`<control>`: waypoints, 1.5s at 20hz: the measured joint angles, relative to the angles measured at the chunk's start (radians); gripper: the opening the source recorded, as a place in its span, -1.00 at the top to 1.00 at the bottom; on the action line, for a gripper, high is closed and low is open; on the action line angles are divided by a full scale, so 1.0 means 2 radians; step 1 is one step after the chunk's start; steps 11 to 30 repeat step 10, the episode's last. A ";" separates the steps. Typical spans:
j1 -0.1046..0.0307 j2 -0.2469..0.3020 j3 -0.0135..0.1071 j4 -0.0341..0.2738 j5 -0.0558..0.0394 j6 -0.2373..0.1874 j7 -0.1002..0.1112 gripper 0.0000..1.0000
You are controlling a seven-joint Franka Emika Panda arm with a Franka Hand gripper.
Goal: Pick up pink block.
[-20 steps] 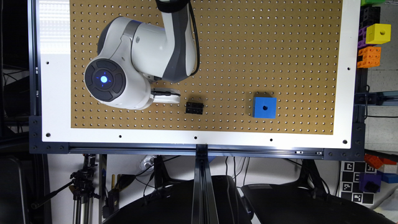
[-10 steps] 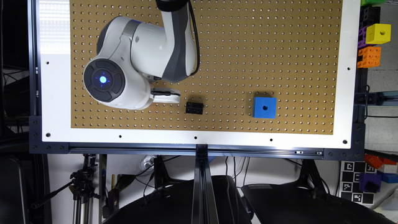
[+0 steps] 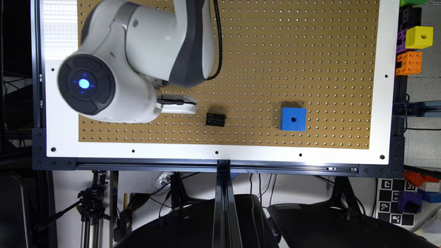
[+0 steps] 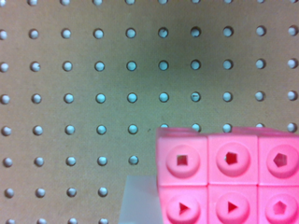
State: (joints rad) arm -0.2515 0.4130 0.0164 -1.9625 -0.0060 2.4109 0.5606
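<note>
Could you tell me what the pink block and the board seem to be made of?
Pink block: probably moulded plastic, smooth with a slight gloss, uniform colour, crisp seams between cubes and neat round studs with small shaped holes. Board: looks like brown hardboard pegboard, matte and faintly grainy, with regular rows of drilled holes.

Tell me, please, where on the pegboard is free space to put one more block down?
The widest bare stretch of pegboard lies above the black block and blue cube, toward the exterior view's right. A smaller free strip lies between those two. The exterior view's left is crowded under the robot arm, where the pink block is held up.
</note>
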 joint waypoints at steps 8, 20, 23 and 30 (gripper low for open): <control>0.000 -0.019 0.000 0.000 0.0000 -0.018 0.000 1.00; 0.000 -0.019 0.000 0.000 0.0000 -0.018 0.000 1.00; 0.000 -0.019 0.000 0.000 0.0000 -0.018 0.000 1.00; 0.000 -0.019 0.000 0.000 0.0000 -0.018 0.000 1.00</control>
